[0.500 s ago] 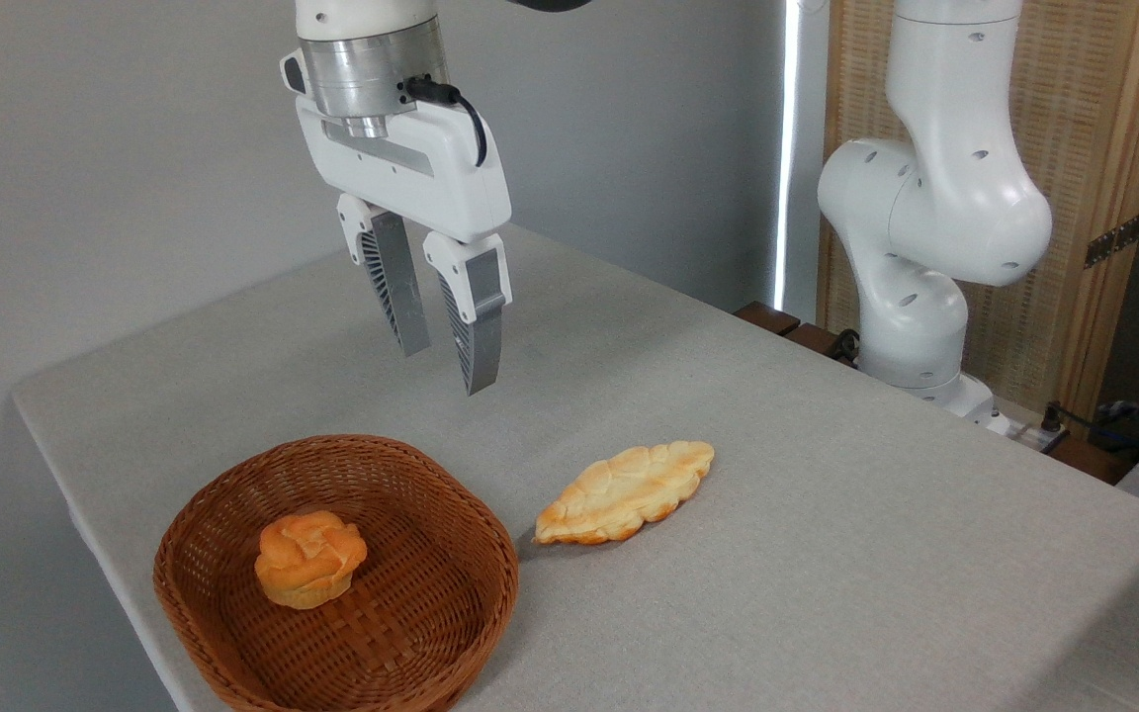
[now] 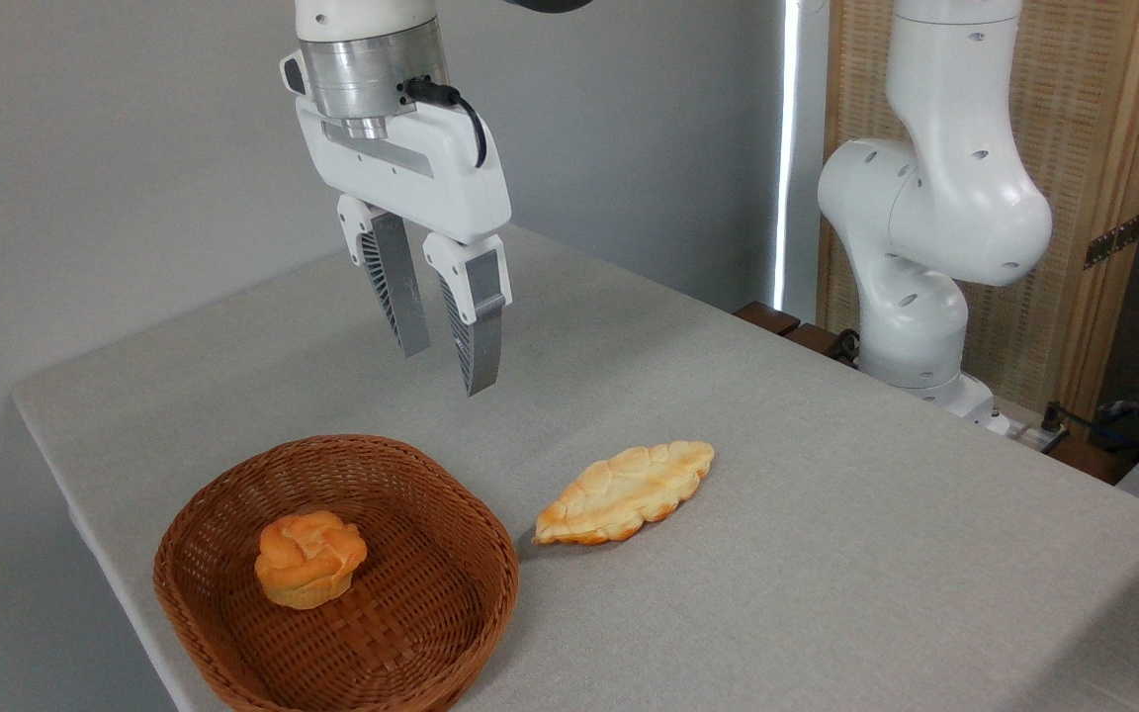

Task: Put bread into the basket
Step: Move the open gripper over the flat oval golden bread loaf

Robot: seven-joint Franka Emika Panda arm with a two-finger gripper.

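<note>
The bread (image 2: 626, 491), a long flat pale golden loaf with scalloped edges and browned tips, lies on the grey tablecloth just right of the basket. The basket (image 2: 461, 504) is shallow brown wicker with a braided rim and stands at the table's front left. My gripper (image 2: 446, 371) hangs in the air above the basket's far rim, up and to the left of the bread. Its two ribbed fingers (image 2: 479, 331) point down, fully open with nothing between them.
A small round orange knotted bun (image 2: 309, 559) sits inside the basket. The arm's white base (image 2: 911, 326) stands at the table's far right edge. The table's left and front edges run close to the basket. Cables and a dark object lie at the far right.
</note>
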